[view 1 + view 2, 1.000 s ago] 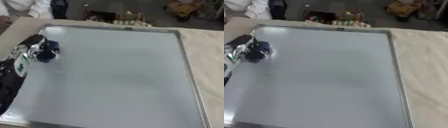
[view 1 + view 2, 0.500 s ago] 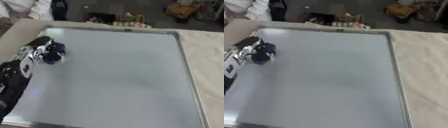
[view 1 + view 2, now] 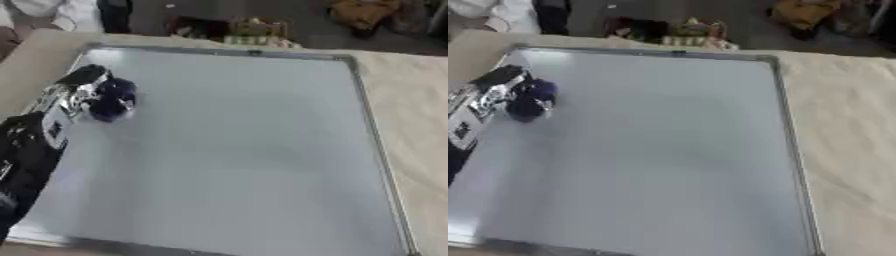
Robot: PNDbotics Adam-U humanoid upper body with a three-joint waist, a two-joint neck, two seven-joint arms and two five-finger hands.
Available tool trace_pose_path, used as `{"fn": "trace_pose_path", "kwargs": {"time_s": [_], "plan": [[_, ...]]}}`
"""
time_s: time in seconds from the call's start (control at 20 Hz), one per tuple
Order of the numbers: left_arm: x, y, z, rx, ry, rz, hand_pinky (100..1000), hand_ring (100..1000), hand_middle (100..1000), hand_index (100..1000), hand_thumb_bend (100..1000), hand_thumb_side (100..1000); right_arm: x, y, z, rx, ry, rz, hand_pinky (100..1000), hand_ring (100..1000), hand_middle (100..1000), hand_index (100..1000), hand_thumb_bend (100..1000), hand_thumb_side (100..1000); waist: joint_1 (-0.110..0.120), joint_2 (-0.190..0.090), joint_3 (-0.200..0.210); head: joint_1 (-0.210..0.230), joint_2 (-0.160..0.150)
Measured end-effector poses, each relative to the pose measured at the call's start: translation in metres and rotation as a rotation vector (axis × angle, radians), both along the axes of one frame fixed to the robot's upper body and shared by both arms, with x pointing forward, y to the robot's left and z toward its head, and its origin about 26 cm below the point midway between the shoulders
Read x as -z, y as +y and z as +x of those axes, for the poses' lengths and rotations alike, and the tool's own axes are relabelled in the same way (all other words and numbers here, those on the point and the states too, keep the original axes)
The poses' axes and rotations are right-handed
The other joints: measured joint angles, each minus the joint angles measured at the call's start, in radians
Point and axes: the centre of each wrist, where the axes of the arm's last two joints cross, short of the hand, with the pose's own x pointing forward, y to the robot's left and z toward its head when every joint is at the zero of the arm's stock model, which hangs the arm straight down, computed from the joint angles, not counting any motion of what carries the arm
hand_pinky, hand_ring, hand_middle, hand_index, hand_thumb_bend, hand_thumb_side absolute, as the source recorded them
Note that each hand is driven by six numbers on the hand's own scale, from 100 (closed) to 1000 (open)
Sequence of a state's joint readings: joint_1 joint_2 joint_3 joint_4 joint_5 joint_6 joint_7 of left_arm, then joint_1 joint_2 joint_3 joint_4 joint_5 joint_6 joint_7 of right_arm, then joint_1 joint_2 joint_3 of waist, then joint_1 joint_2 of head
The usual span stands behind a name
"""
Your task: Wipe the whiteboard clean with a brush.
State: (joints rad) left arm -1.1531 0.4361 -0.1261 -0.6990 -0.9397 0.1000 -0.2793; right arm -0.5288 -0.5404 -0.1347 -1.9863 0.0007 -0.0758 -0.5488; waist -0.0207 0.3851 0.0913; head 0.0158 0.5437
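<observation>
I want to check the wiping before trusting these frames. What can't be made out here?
- The dark blue brush: its shape and its contact with the whiteboard are blurred in both views.
- Left hand: how its fingers sit on the brush is smeared.
- Right hand: in neither view.
- Faint marks on the board: too blurred to judge.

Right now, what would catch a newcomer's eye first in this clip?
The big whiteboard fills the table and looks blank. Near its upper-left corner, the robot's left hand holds a dark blue brush on the board. Clutter sits beyond the far edge.
</observation>
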Motion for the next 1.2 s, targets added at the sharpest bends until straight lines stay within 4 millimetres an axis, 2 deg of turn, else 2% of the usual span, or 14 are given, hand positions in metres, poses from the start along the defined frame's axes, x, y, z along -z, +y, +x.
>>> {"fn": "trace_pose_path", "kwargs": {"time_s": [0.45,1.2], "plan": [[0.004,0.009,0.001,-0.090,-0.036,-0.052,374,376,121,169,140,362,0.000,0.000,0.000,0.000,-0.001,0.001,860,855,696,841,100,1000,0.000,0.001,-0.002,-0.018,0.004],[0.005,0.052,-0.004,-0.248,-0.073,-0.061,376,376,119,166,139,353,0.000,0.000,0.000,0.001,-0.002,0.003,859,854,696,840,100,1000,-0.005,0.003,0.005,-0.019,-0.011]]}}
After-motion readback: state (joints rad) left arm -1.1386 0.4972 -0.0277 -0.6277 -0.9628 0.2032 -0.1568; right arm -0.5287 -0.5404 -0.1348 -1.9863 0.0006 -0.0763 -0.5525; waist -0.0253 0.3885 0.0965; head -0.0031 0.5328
